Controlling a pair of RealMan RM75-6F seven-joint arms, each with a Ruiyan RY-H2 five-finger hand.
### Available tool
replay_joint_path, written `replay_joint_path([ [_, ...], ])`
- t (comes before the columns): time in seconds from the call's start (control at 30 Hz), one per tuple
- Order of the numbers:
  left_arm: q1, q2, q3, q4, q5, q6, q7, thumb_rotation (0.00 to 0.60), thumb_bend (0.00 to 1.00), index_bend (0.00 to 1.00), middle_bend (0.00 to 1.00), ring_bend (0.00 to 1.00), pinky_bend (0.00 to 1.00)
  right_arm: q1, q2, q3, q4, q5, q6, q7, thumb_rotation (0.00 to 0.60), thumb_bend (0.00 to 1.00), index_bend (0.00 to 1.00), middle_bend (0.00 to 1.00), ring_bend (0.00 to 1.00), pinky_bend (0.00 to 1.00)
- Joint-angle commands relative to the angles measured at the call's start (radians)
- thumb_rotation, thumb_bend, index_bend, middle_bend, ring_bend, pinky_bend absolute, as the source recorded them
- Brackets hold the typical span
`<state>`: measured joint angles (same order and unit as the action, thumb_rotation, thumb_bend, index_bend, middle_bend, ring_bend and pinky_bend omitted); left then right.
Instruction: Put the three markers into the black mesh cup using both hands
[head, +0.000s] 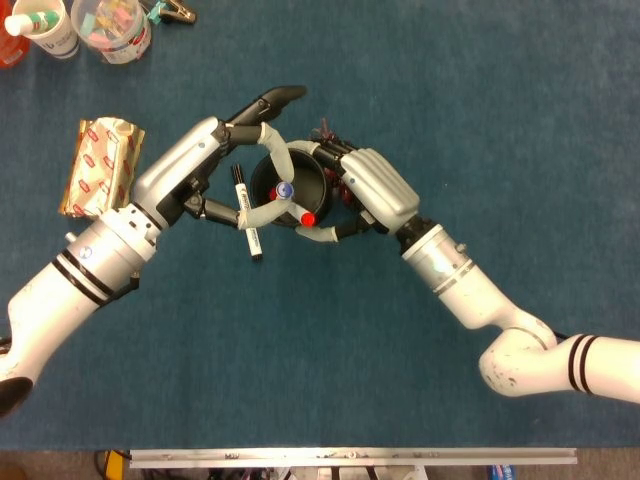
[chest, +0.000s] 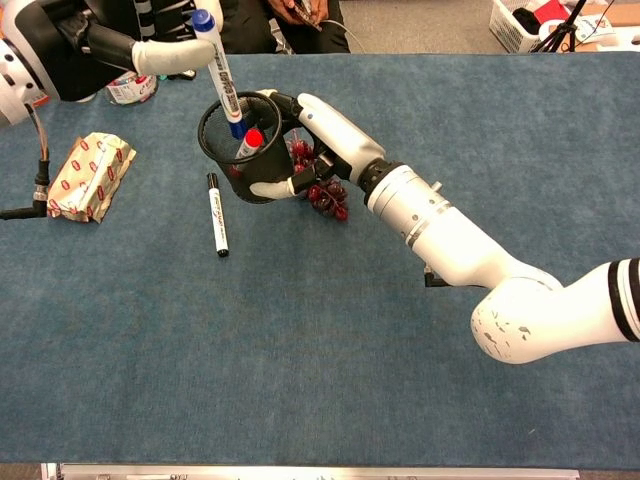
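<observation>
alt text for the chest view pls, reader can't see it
The left hand holds a blue-capped marker tip-down in the mouth of the black mesh cup, which the right hand grips; a red-capped marker is inside. A black marker lies on the blue table.

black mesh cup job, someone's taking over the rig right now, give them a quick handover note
Left hand pinches the blue-capped marker, its lower end dipping inside the black mesh cup.
Right hand grips the cup, tilted toward the left hand.
Done: red-capped marker is in the cup.
Left: release the blue-capped marker into the cup, then fetch the black marker lying on the table beside the cup.
</observation>
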<state>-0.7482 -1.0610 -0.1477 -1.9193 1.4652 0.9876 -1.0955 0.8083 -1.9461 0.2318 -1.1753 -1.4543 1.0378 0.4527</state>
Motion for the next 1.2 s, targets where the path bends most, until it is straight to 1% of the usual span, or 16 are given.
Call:
replay_joint_path([
  [0.03,-0.004,-0.017,-0.005,0.013,-0.004,-0.013,-0.003,0.6,0.29,0.65,0.06,0.0,0.01,0.002,-0.002,0.0,-0.007,0.001,0.0,0.001,0.6,0.37,0.4,0.37,0.24,0.25],
  [0.1,-0.009,-0.026,-0.005,0.026,-0.002,-0.025,0.009,0.6,0.29,0.62,0.05,0.0,0.01,0.002,-0.002,-0.001,-0.013,0.0,0.002,0.001,0.6,0.37,0.4,0.37,0.24,0.25],
  [0.13,-0.012,-0.028,-0.003,0.034,-0.002,-0.035,0.017,0.6,0.29,0.58,0.04,0.0,0.01,0.001,0.0,-0.002,-0.016,-0.001,0.003,0.0,0.6,0.37,0.4,0.37,0.24,0.25],
  [0.17,-0.014,-0.028,-0.001,0.039,0.0,-0.044,0.022,0.6,0.29,0.5,0.01,0.0,0.01,0.0,0.002,-0.002,-0.018,-0.001,0.005,0.0,0.6,0.37,0.4,0.37,0.24,0.25],
  [0.2,-0.017,-0.026,0.002,0.043,0.001,-0.054,0.025,0.6,0.29,0.45,0.0,0.0,0.01,-0.001,0.004,-0.002,-0.02,-0.002,0.008,-0.001,0.6,0.37,0.4,0.37,0.24,0.25],
  [0.23,-0.019,-0.023,0.005,0.048,0.002,-0.064,0.031,0.6,0.29,0.36,0.0,0.0,0.01,-0.003,0.008,-0.002,-0.023,-0.001,0.009,-0.001,0.6,0.37,0.4,0.37,0.24,0.25],
  [0.3,-0.02,-0.018,0.009,0.055,0.006,-0.074,0.044,0.6,0.29,0.28,0.0,0.0,0.01,-0.005,0.014,-0.002,-0.028,-0.001,0.012,0.001,0.6,0.37,0.4,0.37,0.24,0.25],
  [0.37,-0.02,-0.009,0.016,0.064,0.018,-0.083,0.064,0.6,0.29,0.21,0.0,0.0,0.01,-0.008,0.022,-0.002,-0.034,-0.001,0.015,0.005,0.6,0.37,0.4,0.37,0.24,0.25],
  [0.43,-0.02,0.001,0.024,0.07,0.031,-0.09,0.084,0.6,0.29,0.18,0.0,0.0,0.0,-0.013,0.032,-0.005,-0.042,-0.002,0.018,0.009,0.6,0.37,0.4,0.37,0.24,0.25],
  [0.57,-0.013,0.018,0.035,0.089,0.06,-0.08,0.128,0.6,0.29,0.16,0.0,0.0,0.0,-0.028,0.068,-0.019,-0.064,-0.014,0.031,0.016,0.6,0.37,0.4,0.37,0.24,0.25],
  [0.73,-0.006,0.059,0.056,0.122,0.103,-0.076,0.171,0.6,0.29,0.17,0.0,0.0,0.0,-0.062,0.162,-0.04,-0.124,-0.028,0.051,0.036,0.6,0.37,0.4,0.37,0.24,0.25],
  [0.8,-0.003,0.069,0.066,0.136,0.115,-0.075,0.168,0.6,0.29,0.17,0.0,0.0,0.0,-0.075,0.2,-0.05,-0.153,-0.037,0.058,0.045,0.6,0.37,0.4,0.37,0.24,0.25],
  [0.87,0.002,0.069,0.074,0.159,0.116,-0.074,0.174,0.6,0.29,0.18,0.0,0.0,0.0,-0.088,0.241,-0.064,-0.183,-0.052,0.071,0.046,0.6,0.37,0.4,0.37,0.24,0.25],
  [1.0,0.01,0.055,0.083,0.215,0.122,-0.062,0.236,0.6,0.29,0.19,0.0,0.0,0.0,-0.117,0.314,-0.091,-0.239,-0.076,0.095,0.066,0.6,0.37,0.4,0.37,0.24,0.25],
  [1.2,0.025,0.039,0.101,0.27,0.127,-0.05,0.301,0.6,0.29,0.2,0.0,0.0,0.0,-0.161,0.4,-0.125,-0.282,-0.114,0.15,0.114,0.6,0.37,0.4,0.37,0.24,0.25],
])
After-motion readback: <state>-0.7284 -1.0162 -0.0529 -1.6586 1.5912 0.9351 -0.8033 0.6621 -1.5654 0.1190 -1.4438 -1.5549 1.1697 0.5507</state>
